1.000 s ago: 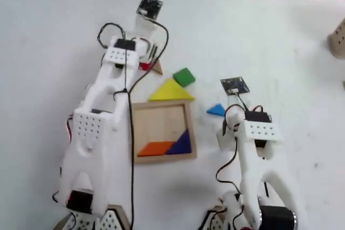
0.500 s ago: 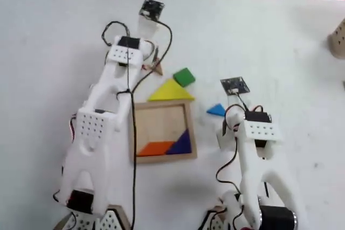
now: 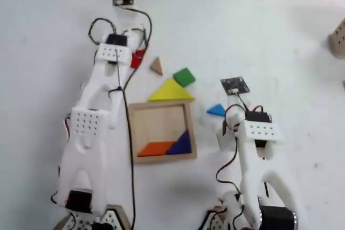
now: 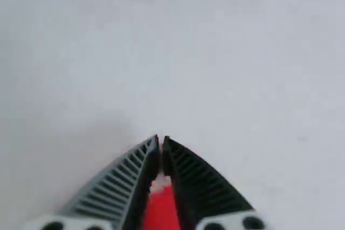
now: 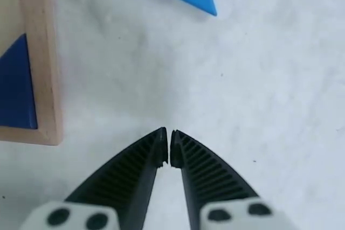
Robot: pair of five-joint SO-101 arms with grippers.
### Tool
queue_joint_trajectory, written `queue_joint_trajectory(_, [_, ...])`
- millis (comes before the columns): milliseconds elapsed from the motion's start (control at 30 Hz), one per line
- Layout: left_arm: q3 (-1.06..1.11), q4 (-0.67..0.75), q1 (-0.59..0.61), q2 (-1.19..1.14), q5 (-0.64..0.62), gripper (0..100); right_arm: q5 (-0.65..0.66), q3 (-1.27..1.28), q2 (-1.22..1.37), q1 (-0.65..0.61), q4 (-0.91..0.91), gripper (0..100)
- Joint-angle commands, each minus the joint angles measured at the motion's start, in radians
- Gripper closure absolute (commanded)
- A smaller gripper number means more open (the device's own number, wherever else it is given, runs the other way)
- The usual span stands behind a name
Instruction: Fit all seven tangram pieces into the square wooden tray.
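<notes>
2 pieces (image 3: 161, 148) inside tray (image 3: 159, 125)

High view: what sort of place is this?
Probably a robotics lab bench: the left arm and right arm sit at a white table, with a wooden tray and a loose yellow tangram piece; the left gripper holds a red piece.

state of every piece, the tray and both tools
left tool, shut on red tangram piece
right tool, shut, empty
square wooden tray, partly filled
orange piece, in tray
dark blue triangle, in tray
yellow triangle, outside tray
green square, outside tray
tan triangle, outside tray
light blue triangle, outside tray
</notes>
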State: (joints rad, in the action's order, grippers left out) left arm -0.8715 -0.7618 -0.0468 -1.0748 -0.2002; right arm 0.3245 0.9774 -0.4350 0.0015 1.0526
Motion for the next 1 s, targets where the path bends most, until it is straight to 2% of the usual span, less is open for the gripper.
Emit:
queue_joint_trajectory(0, [0.0,0.034,-0.015,0.01,-0.005,96,0.009,-0.008,-0.028,-0.01,0.004,98.0])
queue_joint_trajectory(300, [-0.006,-0.29,-0.05,0.022,-0.003,96,0.043,-0.008,-0.028,-0.01,0.004,98.0])
queue_joint_trajectory(600, [-0.109,-0.609,-0.048,0.031,-0.003,98,0.043,-0.006,-0.028,-0.01,-0.002,98.0])
queue_joint_trajectory(800, [-0.109,-0.764,-0.025,0.035,-0.003,98,0.043,-0.005,-0.028,-0.01,-0.002,98.0])
queue_joint_trajectory(967, [-0.109,-0.818,-0.013,0.036,0.006,98,0.043,-0.005,-0.028,-0.01,-0.004,98.0])
